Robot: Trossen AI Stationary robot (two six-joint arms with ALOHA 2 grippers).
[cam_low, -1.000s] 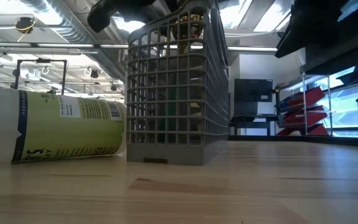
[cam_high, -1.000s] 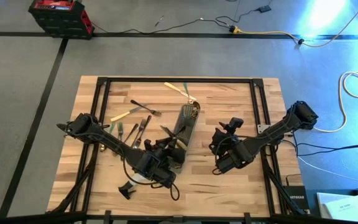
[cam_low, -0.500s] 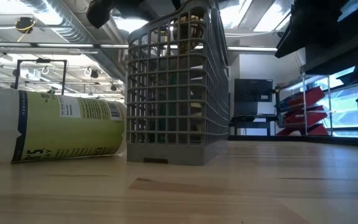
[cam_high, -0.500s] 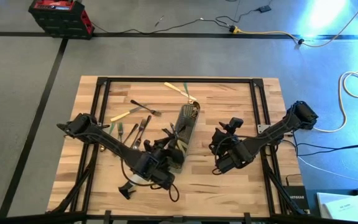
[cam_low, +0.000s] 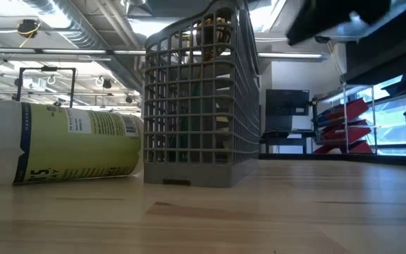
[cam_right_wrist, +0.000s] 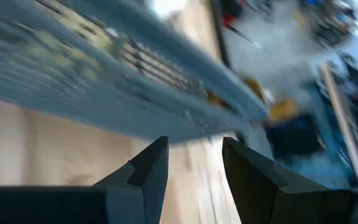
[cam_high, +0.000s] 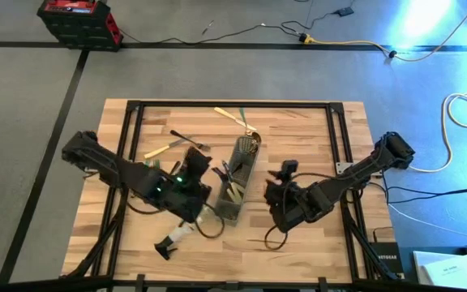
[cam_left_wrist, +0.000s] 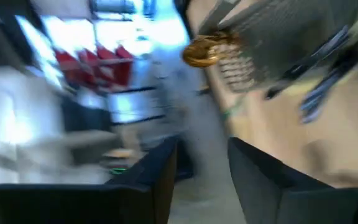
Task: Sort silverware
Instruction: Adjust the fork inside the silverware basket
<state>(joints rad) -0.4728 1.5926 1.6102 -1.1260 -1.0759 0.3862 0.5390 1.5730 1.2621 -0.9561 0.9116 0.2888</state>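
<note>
The grey mesh caddy (cam_high: 238, 174) stands on its base (cam_low: 192, 173) mid-table, with gold silverware (cam_low: 213, 32) and dark pieces (cam_high: 224, 170) sticking out of it. More silverware lies flat on the far left of the table: a dark fork (cam_high: 189, 139), a cream-handled piece (cam_high: 159, 150) and a green-handled one (cam_high: 235, 118). My left gripper (cam_left_wrist: 201, 171) is raised just left of the caddy (cam_left_wrist: 278, 37), open, with nothing between its fingers. My right gripper (cam_right_wrist: 194, 162) hovers close to the caddy's right side (cam_right_wrist: 104, 68), open and holding nothing.
A clear spray bottle (cam_low: 62, 141) lies on its side near the front edge, left of the caddy (cam_high: 177, 238). A black frame (cam_high: 136, 113) runs around the tabletop. Bare wood shows at the near right (cam_high: 314, 251).
My left gripper has risen from the caddy's near end and drawn back toward the table's left, rolling about its wrist as it went; it has left the low view. My right gripper has shifted a little toward the caddy. The caddy has kept its place.
</note>
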